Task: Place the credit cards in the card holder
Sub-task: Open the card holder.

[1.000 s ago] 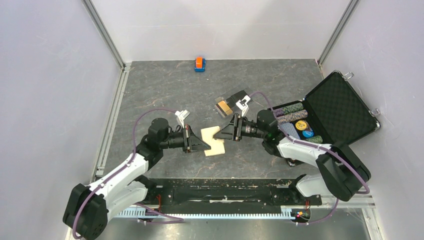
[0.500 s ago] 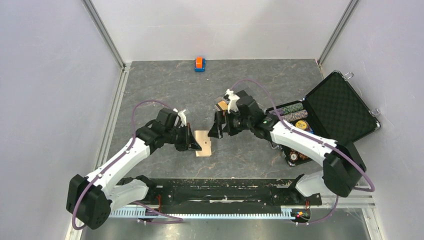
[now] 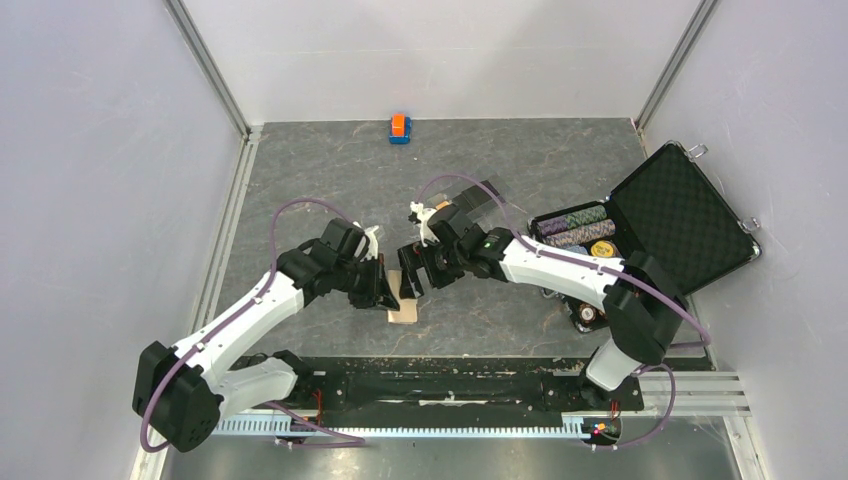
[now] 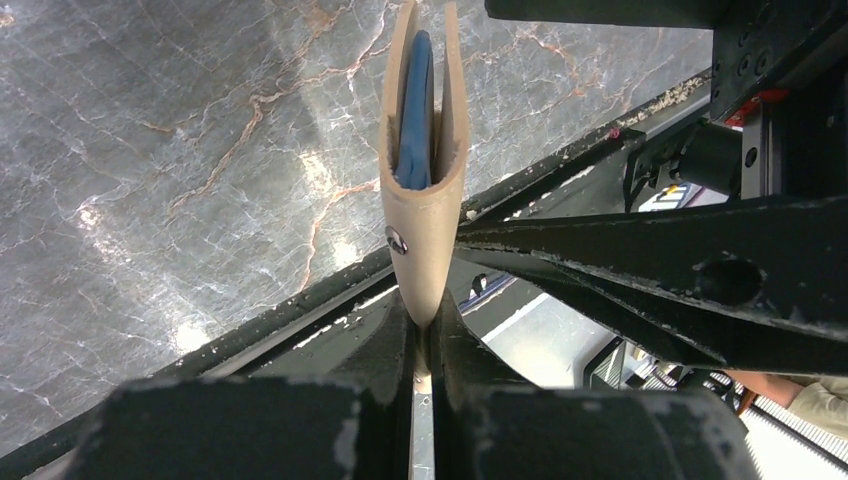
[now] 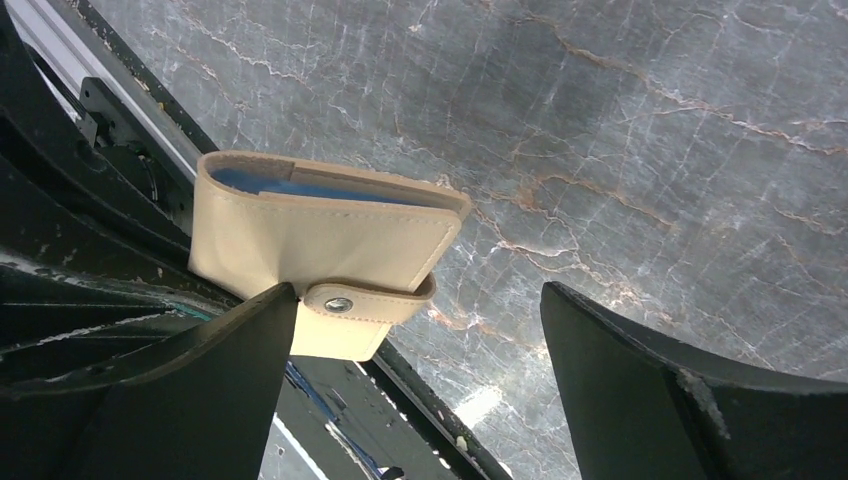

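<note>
My left gripper (image 3: 388, 288) is shut on the tan card holder (image 3: 403, 310) and holds it on edge above the table's near edge. In the left wrist view the holder (image 4: 425, 230) stands between the jaws with a light blue card (image 4: 415, 110) inside. My right gripper (image 3: 412, 268) is open beside it. In the right wrist view the holder (image 5: 320, 235) shows its snap tab (image 5: 340, 303), and the blue card (image 5: 300, 187) sits in its top slot. My left finger (image 5: 230, 370) is right against the tab. A black card (image 3: 482, 194) lies behind the right arm; an orange card shows partly beside it.
A big black foam-lined case (image 3: 680, 215) lies open at the right with poker chips (image 3: 585, 230) in it. A small orange-and-blue block (image 3: 399, 127) sits at the far edge. A black rail (image 3: 450, 385) runs along the near edge.
My left gripper has drawn the holder nearer and turned it on edge. My right gripper has swung left and nearer, up to the holder.
</note>
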Tool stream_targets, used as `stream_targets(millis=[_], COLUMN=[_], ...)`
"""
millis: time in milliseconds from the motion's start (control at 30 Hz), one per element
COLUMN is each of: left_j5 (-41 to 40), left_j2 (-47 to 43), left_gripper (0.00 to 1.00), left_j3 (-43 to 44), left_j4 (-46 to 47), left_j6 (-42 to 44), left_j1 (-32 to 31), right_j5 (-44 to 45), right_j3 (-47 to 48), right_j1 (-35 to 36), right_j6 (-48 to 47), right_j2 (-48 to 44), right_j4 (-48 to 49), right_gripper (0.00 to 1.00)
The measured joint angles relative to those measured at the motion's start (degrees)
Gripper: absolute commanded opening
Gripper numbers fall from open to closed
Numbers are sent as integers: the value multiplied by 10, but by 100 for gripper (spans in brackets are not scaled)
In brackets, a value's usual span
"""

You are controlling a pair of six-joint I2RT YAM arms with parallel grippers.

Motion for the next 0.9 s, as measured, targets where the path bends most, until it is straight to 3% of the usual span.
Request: stream_targets(millis=[133,267,633,900], left_j5=[-6,-14,-19,-12], left_j2=[0,0,4,25], left_gripper=[2,2,2,2], left_j3=[0,0,2,2], left_j4=[-8,-8,-7,9], left_j6=[0,0,0,-1], left_j1=[-1,-3,-4,-4], right_j5=[5,11,137,116], right_j3=[5,14,1,-54], right_j1=[4,10,7,-43], right_j6=[0,0,-45,-52], right_j2=[10,17,31,6], right_j4=[-2,-7,-91,-93], right_gripper=[71,63,63,67])
